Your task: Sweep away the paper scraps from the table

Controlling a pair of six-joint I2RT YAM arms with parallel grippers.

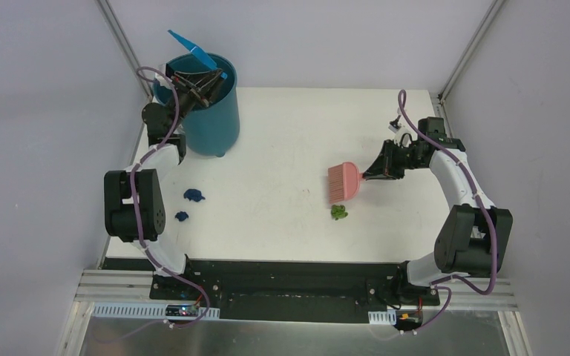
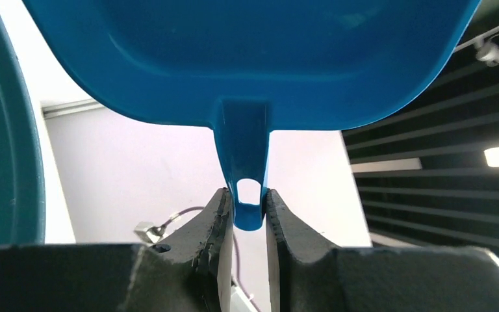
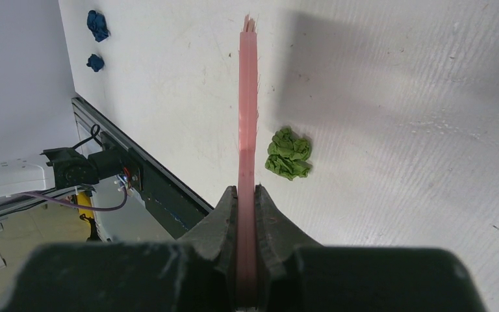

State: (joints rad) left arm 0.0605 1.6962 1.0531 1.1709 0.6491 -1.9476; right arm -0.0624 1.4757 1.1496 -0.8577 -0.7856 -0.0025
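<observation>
Overhead, the left tool (image 2: 247, 208) was clamped on the handle of the dustpan (image 2: 247, 58), holding it tilted above the bin (image 1: 209, 122). The right tool (image 3: 247, 195) was shut tight on the brush (image 3: 248, 97), just beside a green scrap (image 3: 288, 153) on the surface (image 1: 282, 141). Two blue scraps (image 1: 194, 195) lay well apart from it, nearer the bin.

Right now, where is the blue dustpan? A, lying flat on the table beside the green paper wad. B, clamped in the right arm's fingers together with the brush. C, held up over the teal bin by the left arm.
C: the left fingers pinch the dustpan by its handle, tipped above the bin; the right fingers hold only the brush.
</observation>
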